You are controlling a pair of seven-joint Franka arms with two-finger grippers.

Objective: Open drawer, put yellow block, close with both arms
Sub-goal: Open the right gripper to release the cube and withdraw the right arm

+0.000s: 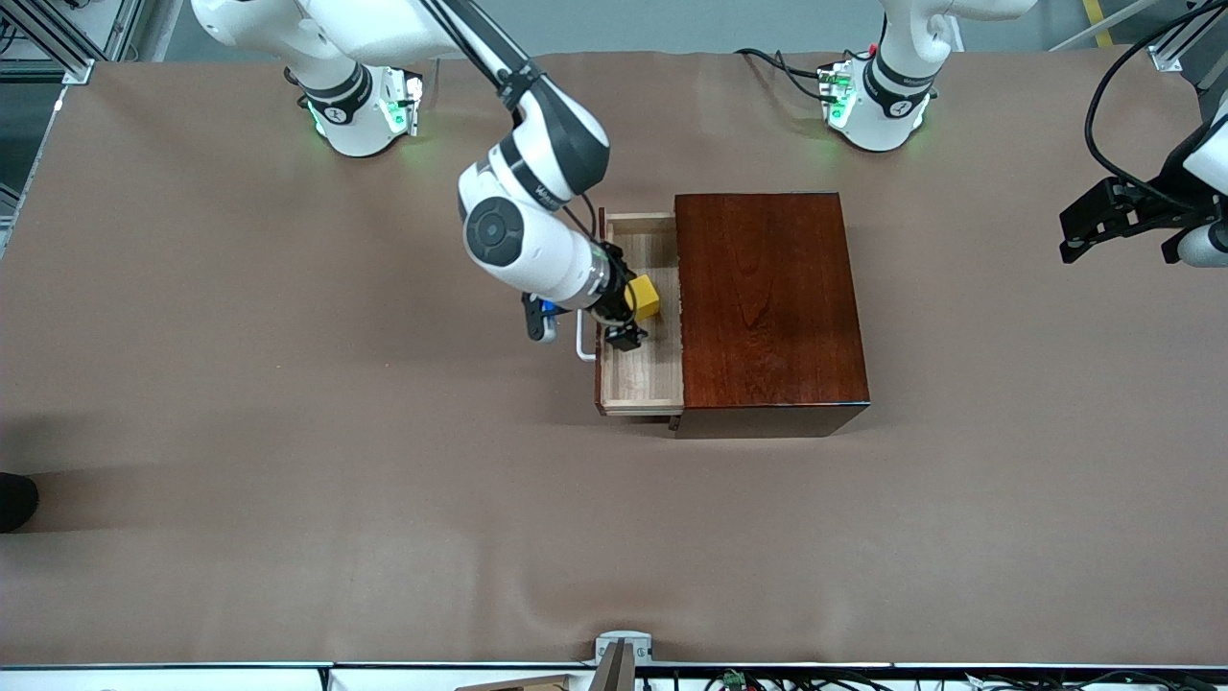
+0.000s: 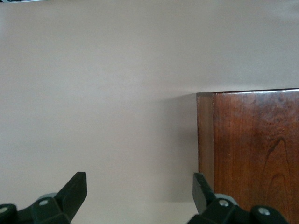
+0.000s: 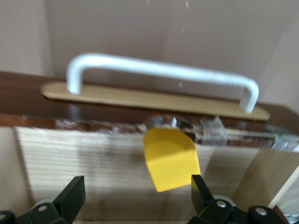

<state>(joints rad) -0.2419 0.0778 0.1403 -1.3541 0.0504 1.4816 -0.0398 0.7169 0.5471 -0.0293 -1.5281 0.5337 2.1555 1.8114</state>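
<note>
The reddish-brown wooden box (image 1: pixel 767 297) stands mid-table with its drawer (image 1: pixel 641 374) pulled out toward the right arm's end, the white handle (image 1: pixel 581 345) on its dark front. The yellow block (image 1: pixel 645 296) lies tilted inside the drawer. My right gripper (image 1: pixel 628 331) hangs over the drawer, open. In the right wrist view the yellow block (image 3: pixel 170 156) shows just past one of the fingertips (image 3: pixel 198 186) of the right gripper (image 3: pixel 138 191), loose, below the handle (image 3: pixel 159 70). My left gripper (image 1: pixel 1118 235) waits open over the table at the left arm's end; the left wrist view shows the left gripper (image 2: pixel 140 191) empty beside the box (image 2: pixel 254 149).
Brown cloth (image 1: pixel 288 432) covers the whole table. A small metal bracket (image 1: pixel 622 648) sits at the table edge nearest the front camera. Both arm bases (image 1: pixel 360 110) glow green along the edge farthest from the front camera.
</note>
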